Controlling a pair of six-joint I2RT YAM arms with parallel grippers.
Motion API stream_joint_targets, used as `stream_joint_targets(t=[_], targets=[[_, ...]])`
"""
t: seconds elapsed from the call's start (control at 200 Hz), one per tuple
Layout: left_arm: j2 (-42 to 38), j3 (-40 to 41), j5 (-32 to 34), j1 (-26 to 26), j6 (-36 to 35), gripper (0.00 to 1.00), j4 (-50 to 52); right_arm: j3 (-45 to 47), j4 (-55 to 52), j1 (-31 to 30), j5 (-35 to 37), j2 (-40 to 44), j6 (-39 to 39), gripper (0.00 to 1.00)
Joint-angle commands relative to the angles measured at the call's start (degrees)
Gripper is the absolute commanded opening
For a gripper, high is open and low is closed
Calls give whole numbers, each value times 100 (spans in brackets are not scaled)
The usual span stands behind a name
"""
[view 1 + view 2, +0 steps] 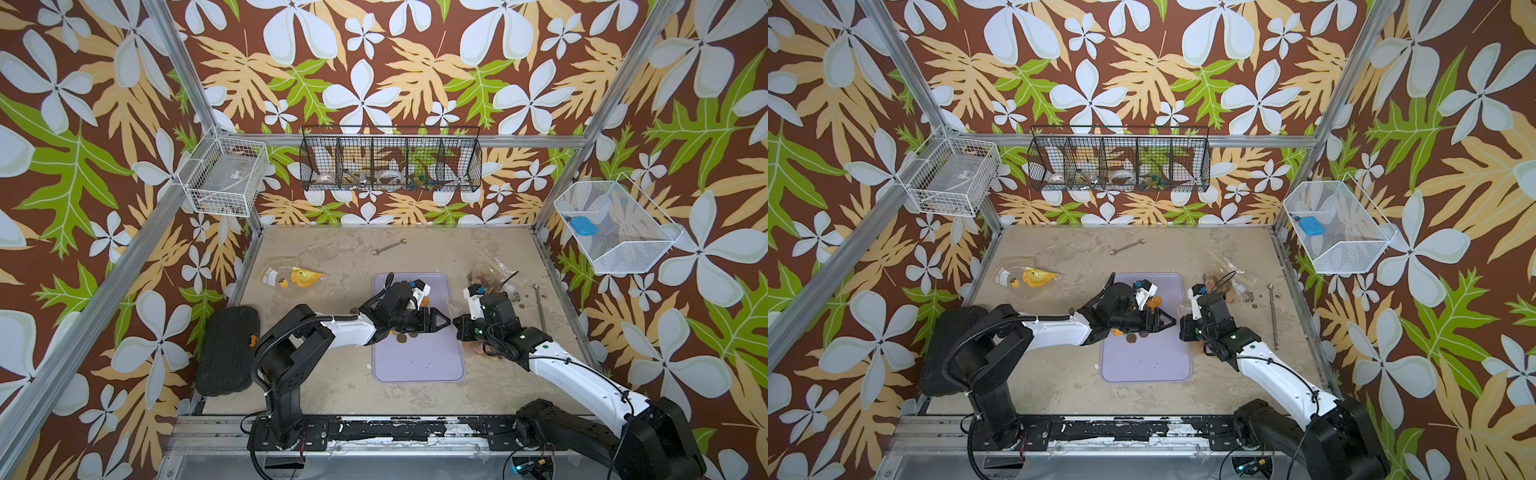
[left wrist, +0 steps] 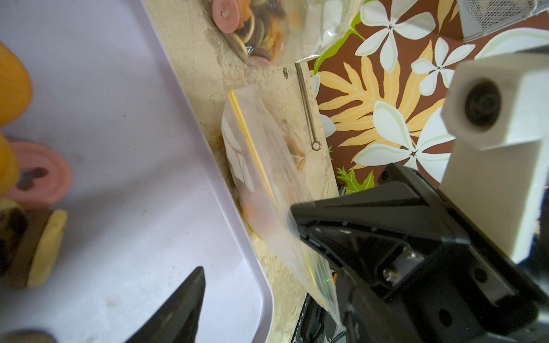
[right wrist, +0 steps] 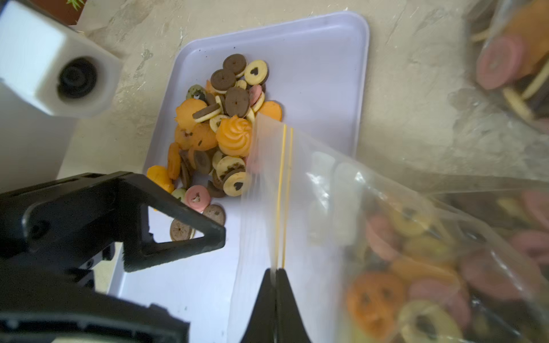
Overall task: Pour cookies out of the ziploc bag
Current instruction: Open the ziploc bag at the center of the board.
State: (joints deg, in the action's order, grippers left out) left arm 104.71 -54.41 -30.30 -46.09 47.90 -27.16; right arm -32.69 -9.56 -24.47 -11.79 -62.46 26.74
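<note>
Beige, scuffed tabletop [image 1: 415,395] w/ floral paper on every wall. At near L, a black pad [image 1: 228,349] lies beside the L arm's base. A lavender tray [image 1: 415,357] sits at ctr, its near part bare. The L gripper [image 1: 444,321] hovers over the tray's R side, fingers spread wide w/ nothing btw them. Just R of it, the R gripper [image 3: 275,285] has its fingers pinched tight on the yellow zip edge of the ziploc bag [image 3: 326,208]. That edge runs just beside the tray's R rim, and cookies [image 3: 416,267] show through the plastic. Can't tell if the bag rests on the table. A cookie pile [image 3: 225,127] in brown, tan, pink & orange lies mid-tray, mostly under the L wrist. Farther R is a second clear bag [image 1: 484,277] of biscuits, w/ a thin metal rod [image 1: 540,307] near it. At far L lies a yellow packet [image 1: 301,277], and a wrench [image 1: 388,246] lies near the back wall. On the walls are a black wire basket [image 1: 390,160] and white baskets at L [image 1: 224,178] & R [image 1: 615,228].
</note>
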Motion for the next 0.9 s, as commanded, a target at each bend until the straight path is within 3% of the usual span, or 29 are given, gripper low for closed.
stream_joint_targets(t=[0.0,0.32,0.515,0.896], targets=[[66,-6,-104,3,193,71,-448,16,111,21,-384,40,41,0],[402,-265,-258,-11,289,54,-386,60,-7,73,-420,126,51,0],[537,-368,-265,-28,335,26,-281,78,-82,116,-327,212,61,0],[630,-508,-476,-177,447,24,-372,126,-70,225,-314,280,94,0]])
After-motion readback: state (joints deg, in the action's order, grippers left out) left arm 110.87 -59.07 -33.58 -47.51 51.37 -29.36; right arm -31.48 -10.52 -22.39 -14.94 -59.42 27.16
